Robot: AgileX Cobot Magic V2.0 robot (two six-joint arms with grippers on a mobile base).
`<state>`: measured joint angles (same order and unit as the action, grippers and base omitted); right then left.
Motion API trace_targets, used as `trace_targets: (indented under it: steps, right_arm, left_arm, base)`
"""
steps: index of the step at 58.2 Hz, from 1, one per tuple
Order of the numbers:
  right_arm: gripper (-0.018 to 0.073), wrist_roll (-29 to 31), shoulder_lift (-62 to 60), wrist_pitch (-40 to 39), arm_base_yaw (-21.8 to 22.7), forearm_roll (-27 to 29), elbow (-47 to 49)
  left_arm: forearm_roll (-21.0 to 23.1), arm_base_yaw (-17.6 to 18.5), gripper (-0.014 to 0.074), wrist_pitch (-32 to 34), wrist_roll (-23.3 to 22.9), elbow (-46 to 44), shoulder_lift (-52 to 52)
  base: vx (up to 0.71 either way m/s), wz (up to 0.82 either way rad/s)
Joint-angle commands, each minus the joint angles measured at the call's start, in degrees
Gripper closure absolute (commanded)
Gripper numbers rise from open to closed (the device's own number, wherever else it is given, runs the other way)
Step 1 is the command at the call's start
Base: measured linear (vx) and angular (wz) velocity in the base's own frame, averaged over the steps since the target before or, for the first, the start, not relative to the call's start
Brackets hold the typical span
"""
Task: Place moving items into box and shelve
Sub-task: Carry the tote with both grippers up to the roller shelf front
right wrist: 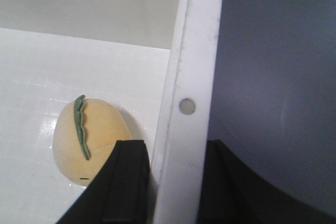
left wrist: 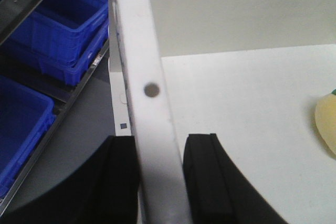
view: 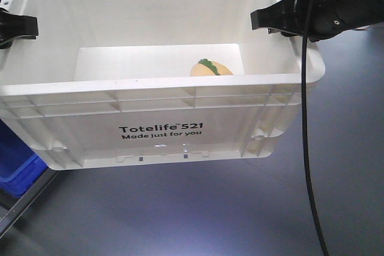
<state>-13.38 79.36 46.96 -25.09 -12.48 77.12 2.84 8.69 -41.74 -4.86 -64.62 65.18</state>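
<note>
Your left gripper [left wrist: 160, 182] and right gripper [right wrist: 176, 182] each clamp a side rim of the box [view: 162, 130], one finger inside, one outside. Right wrist view shows the yellow plush fruit [right wrist: 89, 140] on the box floor by that wall. Blue bins [left wrist: 52, 24] show only from the left wrist and the front-facing view.

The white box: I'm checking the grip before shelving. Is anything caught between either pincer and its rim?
Nothing visible. The left pincer and right pincer each straddle the bare rim of the box. The plush fruit lies on the floor inside, beside the right pincer's inner finger.
</note>
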Motion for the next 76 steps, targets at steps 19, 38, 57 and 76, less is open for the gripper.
trace_targets:
  steps: [19,38,57,76]
  right_arm:
    - [0.0449,0.9,-2.6,-6.8,0.4,-3.8,2.6]
    - [0.0449,0.9,-2.6,-6.8,0.4,-3.8,2.6]
    - [0.0449,0.9,-2.6,-6.8,0.4,-3.8,2.6]
    - [0.0449,0.9,-2.6,-6.8,0.4,-3.8,2.6]
  left_arm:
    - [-1.2,0.2,0.0540,9.3,1.7,-2.4,-2.1]
    - [-1.2,0.2,0.0540,9.3,1.7,-2.4,-2.1]
    - [-1.2,0.2,0.0540,9.3,1.7,-2.4,-2.1]
    - [-1.2,0.2,0.0540,9.3,1.7,-2.4,-2.1]
  base:
    - [0.10,0.52]
    - [0.07,0.49]
    - [0.06,0.41]
    - [0.05,0.46]
